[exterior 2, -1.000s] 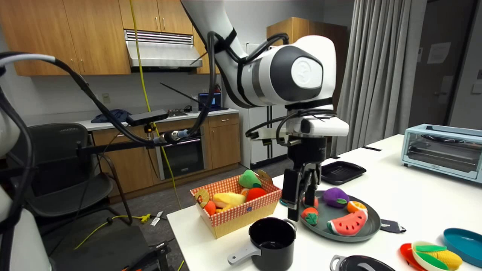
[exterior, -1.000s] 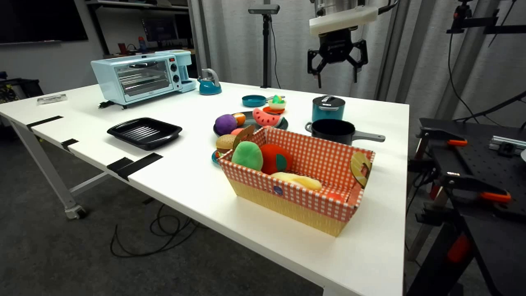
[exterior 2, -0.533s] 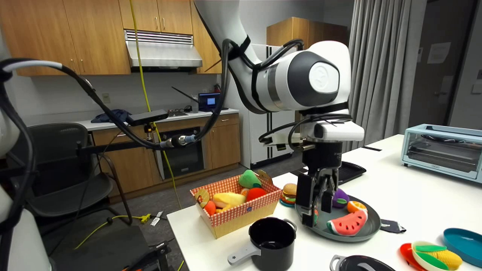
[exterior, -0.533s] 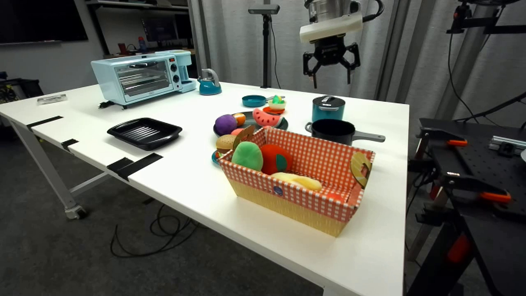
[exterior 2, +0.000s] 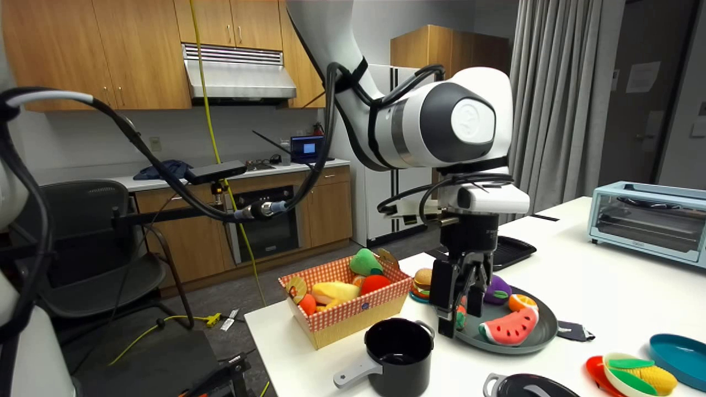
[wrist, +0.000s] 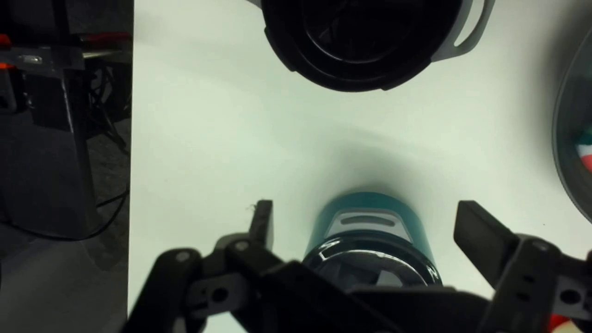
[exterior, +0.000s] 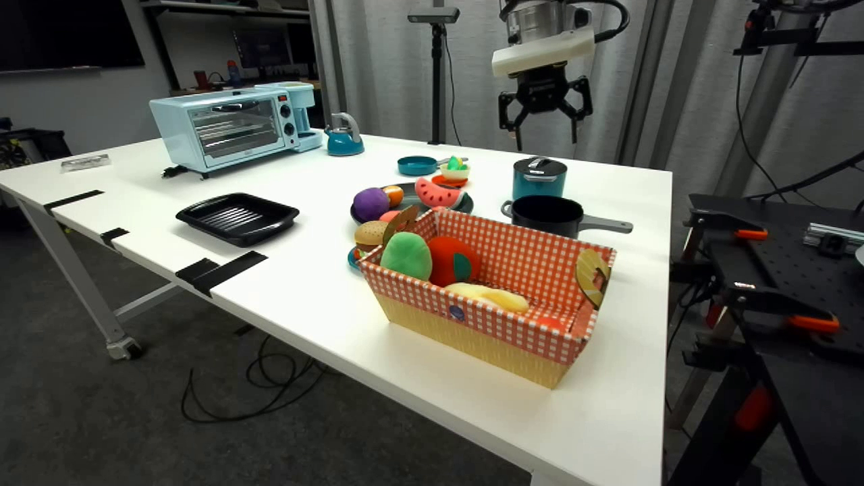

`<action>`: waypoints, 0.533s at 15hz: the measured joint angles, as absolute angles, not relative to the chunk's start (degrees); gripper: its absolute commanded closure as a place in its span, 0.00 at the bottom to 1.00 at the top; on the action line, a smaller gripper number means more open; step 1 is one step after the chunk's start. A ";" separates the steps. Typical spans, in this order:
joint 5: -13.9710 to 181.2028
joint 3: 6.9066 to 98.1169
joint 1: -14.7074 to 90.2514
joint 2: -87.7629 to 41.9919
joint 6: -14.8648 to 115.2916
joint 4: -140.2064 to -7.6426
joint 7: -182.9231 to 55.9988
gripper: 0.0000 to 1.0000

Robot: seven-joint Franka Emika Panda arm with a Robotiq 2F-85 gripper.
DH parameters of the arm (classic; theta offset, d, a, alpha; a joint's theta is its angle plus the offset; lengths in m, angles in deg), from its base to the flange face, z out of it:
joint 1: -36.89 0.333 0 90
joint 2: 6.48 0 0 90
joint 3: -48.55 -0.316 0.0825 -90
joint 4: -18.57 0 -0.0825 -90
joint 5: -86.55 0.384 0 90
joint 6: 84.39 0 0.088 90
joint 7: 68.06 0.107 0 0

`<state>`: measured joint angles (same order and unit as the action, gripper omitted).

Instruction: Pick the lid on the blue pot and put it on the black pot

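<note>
The lid (exterior: pixel 540 167) is round and dark with a silvery handle. It sits on the teal blue pot (exterior: pixel 538 185). In the wrist view the lid (wrist: pixel 372 261) and blue pot (wrist: pixel 370 201) are partly hidden by my gripper's body. In an exterior view only part of the lid (exterior 2: pixel 532 385) shows at the bottom edge. The black pot (exterior: pixel 548 217) has no lid and a grey side handle; it also shows in the other views (exterior 2: pixel 398 358) (wrist: pixel 351 76). My gripper (exterior: pixel 547 140) is open, empty and above the pots, its fingers (wrist: pixel 365 215) either side of the blue pot in the wrist view.
A red checkered basket (exterior: pixel 466 337) with toy food stands by the black pot. A dark plate (exterior 2: pixel 529 344) with toy fruit lies beside the pots. A bowl with toy corn (exterior 2: pixel 640 377), a teal pan (exterior: pixel 416 165), a black tray (exterior: pixel 236 219) and a toaster oven (exterior: pixel 236 128) are farther off.
My gripper has moved sideways, left in one view and right in another, toward the toaster oven's side, then slightly down. It stays open. The lid and pots have not moved.
</note>
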<state>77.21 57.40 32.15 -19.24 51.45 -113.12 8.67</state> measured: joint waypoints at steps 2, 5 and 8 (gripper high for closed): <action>76.95 57.83 32.17 -20.63 51.48 -112.73 9.32 0.00; 76.75 59.29 32.21 -23.02 51.53 -111.16 11.02 0.00; 76.74 60.87 32.23 -24.98 51.55 -108.78 13.33 0.00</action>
